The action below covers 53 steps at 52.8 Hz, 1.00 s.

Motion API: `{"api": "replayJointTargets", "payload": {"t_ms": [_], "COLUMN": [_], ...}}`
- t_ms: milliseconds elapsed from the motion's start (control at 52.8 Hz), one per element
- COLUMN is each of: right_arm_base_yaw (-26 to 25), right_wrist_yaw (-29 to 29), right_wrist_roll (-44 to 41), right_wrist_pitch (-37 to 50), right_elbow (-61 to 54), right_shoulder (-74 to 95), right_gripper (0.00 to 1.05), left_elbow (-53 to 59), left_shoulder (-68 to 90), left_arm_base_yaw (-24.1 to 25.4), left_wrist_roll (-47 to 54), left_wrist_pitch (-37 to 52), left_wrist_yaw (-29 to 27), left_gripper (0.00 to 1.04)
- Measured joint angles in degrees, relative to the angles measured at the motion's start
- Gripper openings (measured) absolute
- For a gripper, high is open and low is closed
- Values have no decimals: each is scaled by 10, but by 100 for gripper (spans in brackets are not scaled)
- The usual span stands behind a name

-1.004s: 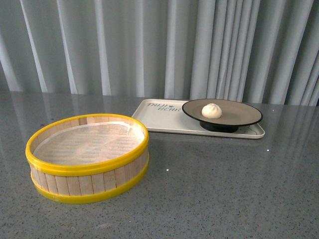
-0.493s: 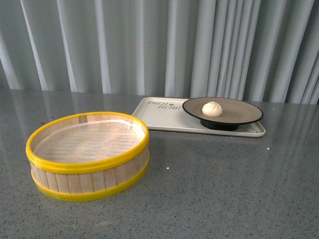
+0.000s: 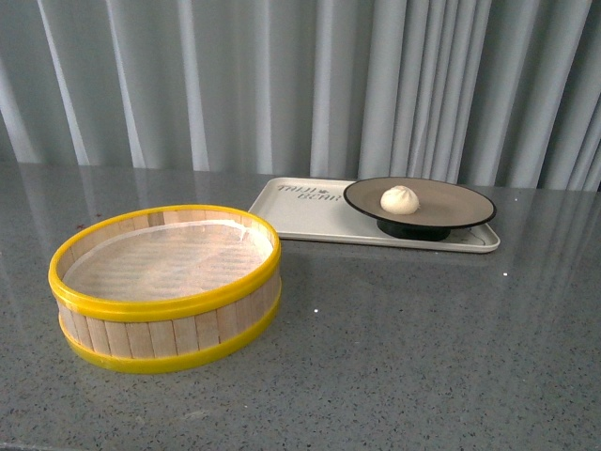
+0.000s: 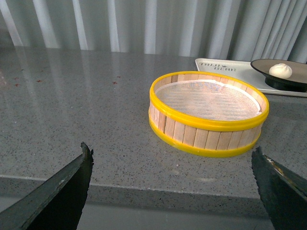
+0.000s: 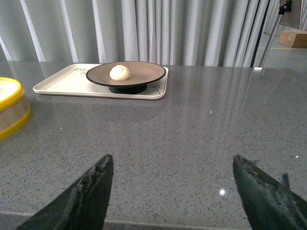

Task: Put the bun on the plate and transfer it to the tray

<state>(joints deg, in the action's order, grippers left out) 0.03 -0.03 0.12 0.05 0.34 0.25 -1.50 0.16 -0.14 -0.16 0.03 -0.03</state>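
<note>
Dark printed lettering in two short lines marks the cream-white tray [image 3: 310, 211] at its left end, at about nine o'clock from the plate [image 3: 451, 199] standing on it. In the left wrist view the second line on the tray [image 4: 225, 68] appears to read "BEAR"; the first line is too small to make out. No other text, label or number is legible.

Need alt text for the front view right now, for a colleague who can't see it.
A white bun sits on a grey-brown plate standing on a cream tray at the far right of a grey table. A yellow-rimmed steamer basket, empty, stands near left; no gripper shows.
</note>
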Motion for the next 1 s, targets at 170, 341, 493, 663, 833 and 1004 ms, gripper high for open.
{"api": "replayJointTargets", "payload": {"t_ms": [170, 341, 493, 663, 833, 1004], "right_arm_base_yaw": [0, 0, 0, 0, 0, 0], "right_wrist_yaw": [0, 0, 0, 0, 0, 0], "right_wrist_roll": [0, 0, 0, 0, 0, 0], "right_wrist_pitch": [0, 0, 0, 0, 0, 0], "right_elbow": [0, 0, 0, 0, 0, 0], "right_shoulder": [0, 0, 0, 0, 0, 0], "right_gripper": [97, 96, 96, 96, 96, 96], "left_elbow": [0, 0, 0, 0, 0, 0], "left_shoulder": [0, 0, 0, 0, 0, 0], "left_arm_base_yaw": [0, 0, 0, 0, 0, 0], "left_wrist_roll": [0, 0, 0, 0, 0, 0], "left_wrist_pitch": [0, 0, 0, 0, 0, 0], "left_wrist_yaw": [0, 0, 0, 0, 0, 0], "left_gripper": [98, 98, 98, 98, 98, 98]}}
